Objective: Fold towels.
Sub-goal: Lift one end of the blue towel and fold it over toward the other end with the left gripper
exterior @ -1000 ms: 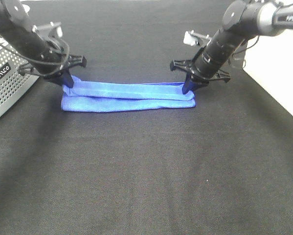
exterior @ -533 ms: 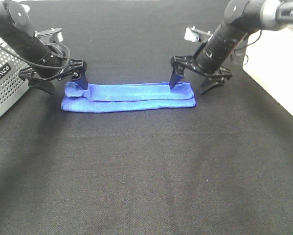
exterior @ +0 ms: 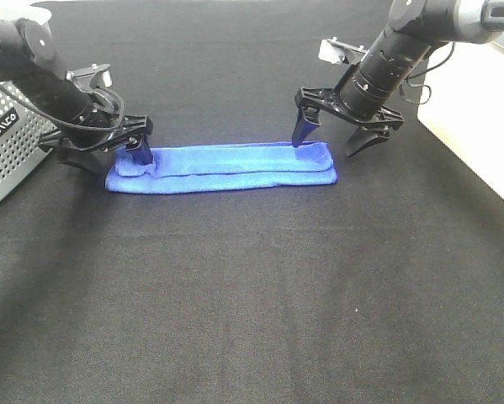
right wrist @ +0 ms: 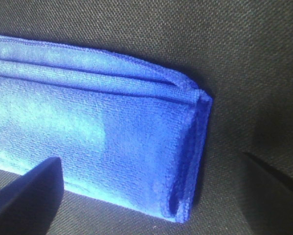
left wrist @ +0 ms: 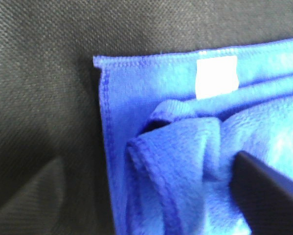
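Blue towel (exterior: 222, 167) lies folded into a long strip on the black worktop (exterior: 252, 295), nearer its far edge. Left tool (exterior: 113, 160) and right tool (exterior: 326, 147) stand spread wide at the strip's ends, grasping nothing.

left gripper (exterior: 115, 159): we have let go of the towel's (exterior: 226, 166) far left corner, and the jaws that were pinched now stand wide | right gripper (exterior: 326, 147): we have released the far right corner too, jaws spread, raised a little | towel: its far edge, earlier held up at both ends, now lies on the folded strip
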{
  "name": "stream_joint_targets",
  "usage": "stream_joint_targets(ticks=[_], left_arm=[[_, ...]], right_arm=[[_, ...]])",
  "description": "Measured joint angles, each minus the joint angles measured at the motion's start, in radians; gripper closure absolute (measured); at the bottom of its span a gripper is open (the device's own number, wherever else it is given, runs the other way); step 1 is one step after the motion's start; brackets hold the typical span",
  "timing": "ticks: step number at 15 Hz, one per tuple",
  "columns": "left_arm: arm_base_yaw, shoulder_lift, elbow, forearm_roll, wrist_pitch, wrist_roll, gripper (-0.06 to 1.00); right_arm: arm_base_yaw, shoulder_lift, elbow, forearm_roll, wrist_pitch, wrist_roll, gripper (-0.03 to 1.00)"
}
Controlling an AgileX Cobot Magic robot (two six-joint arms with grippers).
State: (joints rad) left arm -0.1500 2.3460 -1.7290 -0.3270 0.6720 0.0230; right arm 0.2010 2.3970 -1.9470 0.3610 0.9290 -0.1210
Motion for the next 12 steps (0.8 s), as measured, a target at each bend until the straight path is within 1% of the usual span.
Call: stream_joint_targets(ticks=[1, 3, 4, 5, 6, 7, 8, 9, 10, 11, 12], left_arm=[[0.0, 0.002, 0.0, -0.009, -0.018, -0.011, 0.24], [0.0, 0.002, 0.0, -0.016, -0.047, -0.023, 0.48], [0.0, 0.002, 0.0, -0.016, -0.047, -0.023, 0.56], [0.0, 0.002, 0.0, -0.016, -0.047, -0.023, 0.59], [0.0, 0.002, 0.0, -0.016, -0.047, -0.023, 0.6], [0.0, 0.002, 0.0, -0.016, -0.046, -0.023, 0.59], [0.0, 0.002, 0.0, -0.016, -0.041, -0.023, 0.53], [0.0, 0.002, -0.002, -0.016, -0.031, -0.023, 0.43], [0.001, 0.002, -0.008, -0.015, -0.012, -0.017, 0.29], [0.003, 0.002, -0.015, -0.01, 0.001, -0.017, 0.19], [0.005, 0.002, -0.015, -0.009, 0.003, -0.023, 0.15]], right_arm=[[0.0, 0.0, 0.0, 0.0, 0.0, 0.0, 0.09], [0.0, 0.0, 0.0, 0.0, 0.0, 0.0, 0.09], [0.0, 0.0, 0.0, 0.0, 0.0, 0.0, 0.09], [0.0, 0.0, 0.0, -0.001, 0.0, 0.0, 0.09], [0.0, 0.0, 0.0, -0.002, 0.0, 0.0, 0.09], [0.0, 0.0, 0.0, -0.002, 0.0, 0.0, 0.09], [0.0, 0.0, 0.0, -0.002, 0.001, 0.0, 0.09], [0.0, 0.0, 0.0, -0.002, 0.001, 0.0, 0.09], [0.0, 0.0, 0.0, -0.002, 0.001, 0.0, 0.09], [0.0, 0.0, 0.0, -0.003, 0.007, 0.0, 0.09], [0.0, 0.0, 0.0, -0.003, 0.008, 0.0, 0.09]])
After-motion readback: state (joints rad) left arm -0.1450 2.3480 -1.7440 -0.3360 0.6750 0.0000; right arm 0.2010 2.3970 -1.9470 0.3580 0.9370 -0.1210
